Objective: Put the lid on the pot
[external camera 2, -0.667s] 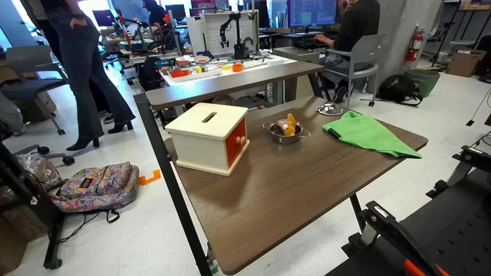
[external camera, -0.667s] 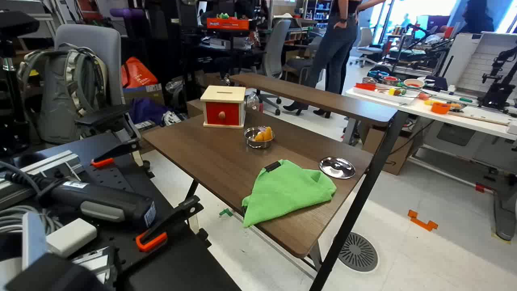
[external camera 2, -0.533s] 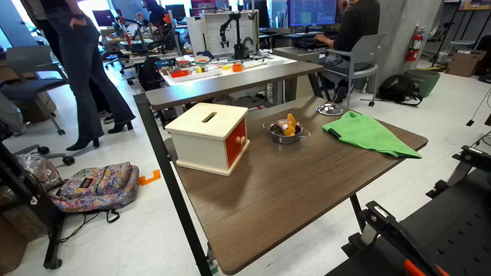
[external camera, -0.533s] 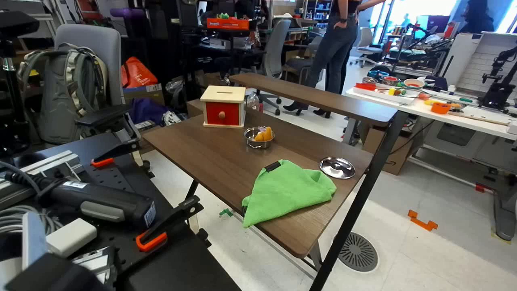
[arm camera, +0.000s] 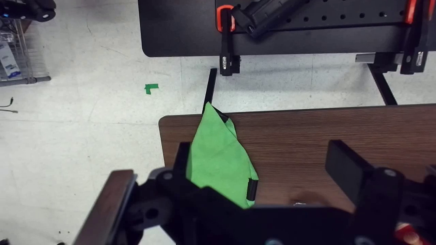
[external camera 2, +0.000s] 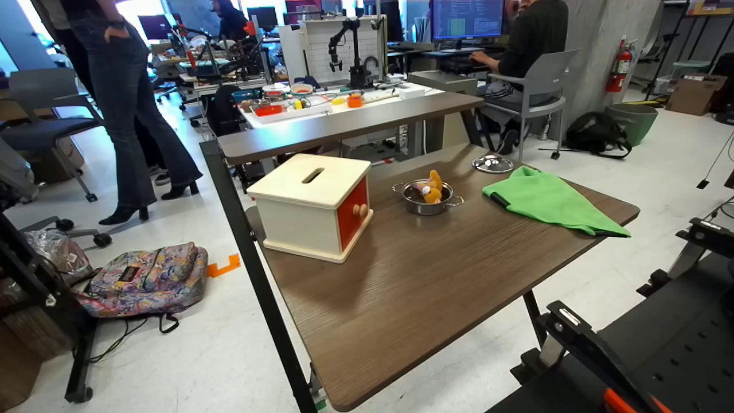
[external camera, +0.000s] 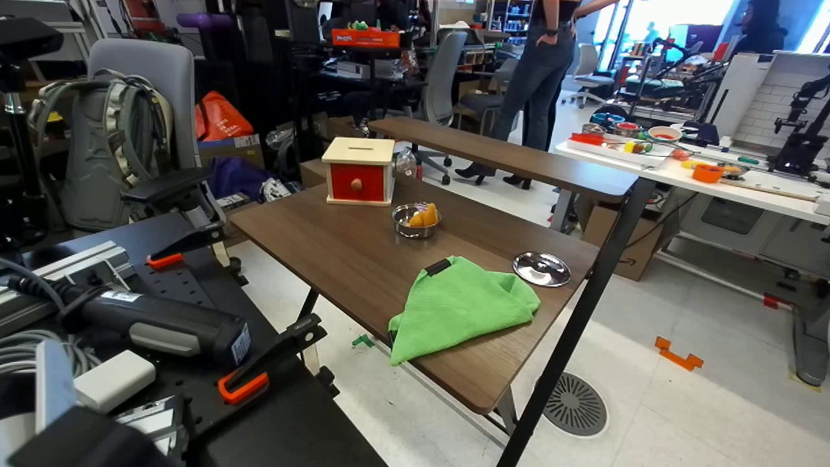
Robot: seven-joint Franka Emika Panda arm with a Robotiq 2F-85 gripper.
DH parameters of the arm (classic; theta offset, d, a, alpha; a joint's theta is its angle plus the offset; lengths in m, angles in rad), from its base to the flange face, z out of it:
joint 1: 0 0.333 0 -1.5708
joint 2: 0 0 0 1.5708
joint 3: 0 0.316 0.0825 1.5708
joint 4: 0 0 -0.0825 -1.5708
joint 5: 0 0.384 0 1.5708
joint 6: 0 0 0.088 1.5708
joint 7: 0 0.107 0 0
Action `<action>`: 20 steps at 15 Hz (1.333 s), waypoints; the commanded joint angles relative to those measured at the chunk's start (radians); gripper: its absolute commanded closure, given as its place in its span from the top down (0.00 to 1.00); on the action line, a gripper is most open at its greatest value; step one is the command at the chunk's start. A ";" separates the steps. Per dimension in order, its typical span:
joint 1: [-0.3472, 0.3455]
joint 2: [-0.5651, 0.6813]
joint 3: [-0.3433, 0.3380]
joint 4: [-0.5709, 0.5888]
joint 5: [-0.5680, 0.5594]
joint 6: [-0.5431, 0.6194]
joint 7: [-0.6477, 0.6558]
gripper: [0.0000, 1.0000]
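Nothing on the counter point(external camera: 363, 250) differs from an instant ago, so the task, I judge, stands at its very start, with the lid point(external camera: 541, 268) off and ungrasped. In an exterior view, taking the pot point(external camera: 414, 233) as the clock's centre, the lid lies a shade before four o'clock, just beside the green cloth point(external camera: 463, 308) at five (whether they touch, I can't tell). The wooden box point(external camera: 358, 172) stands at ten, its red front showing and its inside hidden. Inside the pot sits an orange, toy-like thing point(external camera 2: 432, 195); it pokes above the rim, which could keep the lid from seating level. The claw point(arm camera: 260, 161), in the wrist view, is spread wide with nothing in its grasp; it hangs well above the counter. The next move probably calls for carrying it across to the lid.
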 commanded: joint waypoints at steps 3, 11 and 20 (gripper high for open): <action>-0.058 0.159 -0.045 0.076 -0.067 0.185 0.119 1.00; -0.086 0.581 -0.165 0.385 -0.102 0.359 0.314 1.00; -0.029 1.002 -0.239 0.763 0.071 0.388 0.365 1.00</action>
